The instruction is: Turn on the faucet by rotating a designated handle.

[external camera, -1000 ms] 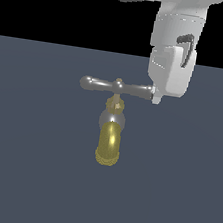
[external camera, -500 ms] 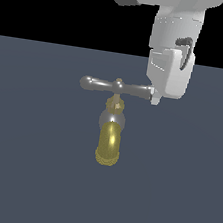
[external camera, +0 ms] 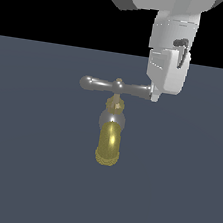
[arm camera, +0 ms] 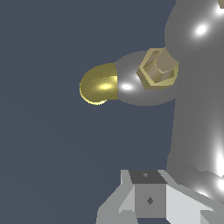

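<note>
Not much is changing over the last second, honestly. The pincer (external camera: 156,96) is still sitting at the right end of the handle (external camera: 116,86) in the exterior view, right of centre in the frame, same spot as a moment ago. The crossbar is still lying level too, so I'd say the turn isn't really happening yet: the arm looks parked at contact, lining up to push.

The faucet (external camera: 111,128) is sitting dead centre of the frame on the dark table (external camera: 23,171), gold spout (external camera: 109,144) pointing down toward the camera, brass stem above it, handle across the top.

In the wrist view the handle (arm camera: 197,87) is filling the right side as a big grey blur, with the brass nut (arm camera: 157,69) and spout (arm camera: 98,84) poking out behind it. Only a bit of the pincer's grey body is showing at the bottom edge, so I can't tell whether it's open or closed.

Nothing else is around. The only thing I'd worry about is the tip slipping off that rounded bulb end.
</note>
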{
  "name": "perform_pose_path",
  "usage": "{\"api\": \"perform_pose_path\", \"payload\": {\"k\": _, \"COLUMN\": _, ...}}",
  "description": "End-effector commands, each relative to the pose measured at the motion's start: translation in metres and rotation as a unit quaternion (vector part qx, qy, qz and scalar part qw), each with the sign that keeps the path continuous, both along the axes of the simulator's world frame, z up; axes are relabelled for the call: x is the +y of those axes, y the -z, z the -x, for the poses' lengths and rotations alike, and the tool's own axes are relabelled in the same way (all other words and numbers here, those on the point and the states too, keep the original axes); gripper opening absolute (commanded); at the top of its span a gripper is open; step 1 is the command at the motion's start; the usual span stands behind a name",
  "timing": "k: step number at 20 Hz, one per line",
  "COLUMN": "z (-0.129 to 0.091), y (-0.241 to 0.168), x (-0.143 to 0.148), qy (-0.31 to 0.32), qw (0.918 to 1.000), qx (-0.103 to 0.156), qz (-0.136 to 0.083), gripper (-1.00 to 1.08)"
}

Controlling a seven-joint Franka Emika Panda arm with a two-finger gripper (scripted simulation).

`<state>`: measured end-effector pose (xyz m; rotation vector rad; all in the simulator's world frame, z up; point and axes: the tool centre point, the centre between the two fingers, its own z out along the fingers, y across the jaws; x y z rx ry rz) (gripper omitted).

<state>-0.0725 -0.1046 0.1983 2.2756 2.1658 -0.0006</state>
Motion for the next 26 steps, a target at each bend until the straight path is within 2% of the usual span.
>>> {"api": "perform_pose_path", "payload": {"k": 1, "z": -0.007, "y": 0.000, "x": -0.001, "qy": 0.000, "qw": 1.0000, "qx": 0.000, "qz": 0.000, "gripper": -1.00}}
{"api": "perform_pose_path", "payload": {"k": 21, "z": -0.059, "y": 0.000, "x": -0.011, "qy": 0.000, "qw": 1.0000, "qx": 0.000, "qz": 0.000, "gripper": -1.00}}
{"api": "perform_pose_path", "payload": {"k": 23, "z": -0.052, "y": 0.002, "x": -0.017, "qy": 0.006, "qw": 1.0000, "qx": 0.004, "qz": 0.000, "gripper": -1.00}}
{"api": "perform_pose_path", "payload": {"k": 26, "z": -0.062, "y": 0.002, "x": -0.010, "qy": 0.005, "qw": 1.0000, "qx": 0.004, "qz": 0.000, "gripper": -1.00}}
